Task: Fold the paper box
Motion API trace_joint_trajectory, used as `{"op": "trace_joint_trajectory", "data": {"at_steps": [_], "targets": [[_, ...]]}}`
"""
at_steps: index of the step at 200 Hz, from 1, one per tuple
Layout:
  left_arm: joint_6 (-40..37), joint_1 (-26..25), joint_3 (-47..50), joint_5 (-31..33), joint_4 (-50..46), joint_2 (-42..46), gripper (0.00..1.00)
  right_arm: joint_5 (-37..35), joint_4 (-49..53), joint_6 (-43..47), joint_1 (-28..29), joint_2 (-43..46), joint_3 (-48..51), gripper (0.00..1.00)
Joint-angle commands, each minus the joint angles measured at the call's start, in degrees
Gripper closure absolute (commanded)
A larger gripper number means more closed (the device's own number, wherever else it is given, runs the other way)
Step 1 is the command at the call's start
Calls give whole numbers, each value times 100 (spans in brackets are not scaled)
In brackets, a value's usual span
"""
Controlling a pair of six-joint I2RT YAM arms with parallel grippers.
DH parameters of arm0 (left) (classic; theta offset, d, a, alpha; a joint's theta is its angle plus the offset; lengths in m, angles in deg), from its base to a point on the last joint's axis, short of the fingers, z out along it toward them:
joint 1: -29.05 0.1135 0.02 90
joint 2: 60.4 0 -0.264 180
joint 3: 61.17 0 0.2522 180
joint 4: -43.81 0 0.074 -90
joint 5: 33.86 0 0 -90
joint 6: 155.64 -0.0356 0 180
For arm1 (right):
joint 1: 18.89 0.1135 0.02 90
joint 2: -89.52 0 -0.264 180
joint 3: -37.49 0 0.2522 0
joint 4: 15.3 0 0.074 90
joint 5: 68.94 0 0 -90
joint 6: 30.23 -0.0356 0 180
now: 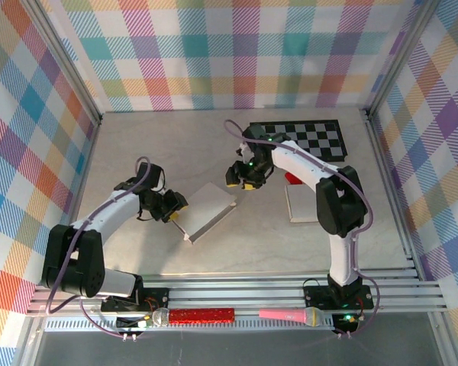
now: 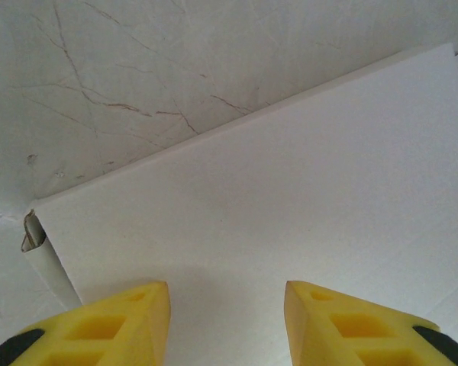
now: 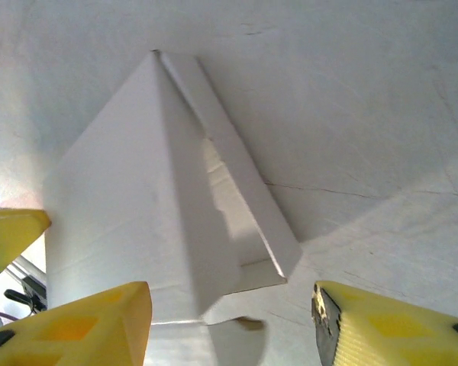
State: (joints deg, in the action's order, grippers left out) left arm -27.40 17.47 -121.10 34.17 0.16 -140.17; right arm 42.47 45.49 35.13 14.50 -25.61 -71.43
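Lying flat near the middle of the bench (image 1: 153, 145), the white paper box (image 1: 208, 211) sits at an angle between the 2 arms; the right wrist view shows 1 side flap loose along its edge. The left end effector (image 1: 175, 206) is at the box's left corner, its yellow fingers (image 2: 122, 324) parted over the flat top panel and gripping nothing. The right end effector (image 1: 243, 177) hovers just beside the far right corner, jaws wide apart and empty. Further right lie a checkerboard mat (image 1: 305, 139), a small red object (image 1: 292, 178) and a closed white box (image 1: 300, 204).
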Motion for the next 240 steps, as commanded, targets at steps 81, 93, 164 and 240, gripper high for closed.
{"op": "trace_joint_trajectory", "data": {"at_steps": [81,93,164,240], "targets": [[-183,-159,24,-87,397,-586,57,-463,780,856,449,-849,-663,42],[-219,-195,-29,-108,469,-689,57,-647,847,792,449,-877,-657,43],[-369,-630,-831,-159,776,-1467,57,-1479,1002,570,365,-758,-103,51],[-655,-671,-989,510,-336,-391,50,-1403,883,236,317,-480,332,52]]}}
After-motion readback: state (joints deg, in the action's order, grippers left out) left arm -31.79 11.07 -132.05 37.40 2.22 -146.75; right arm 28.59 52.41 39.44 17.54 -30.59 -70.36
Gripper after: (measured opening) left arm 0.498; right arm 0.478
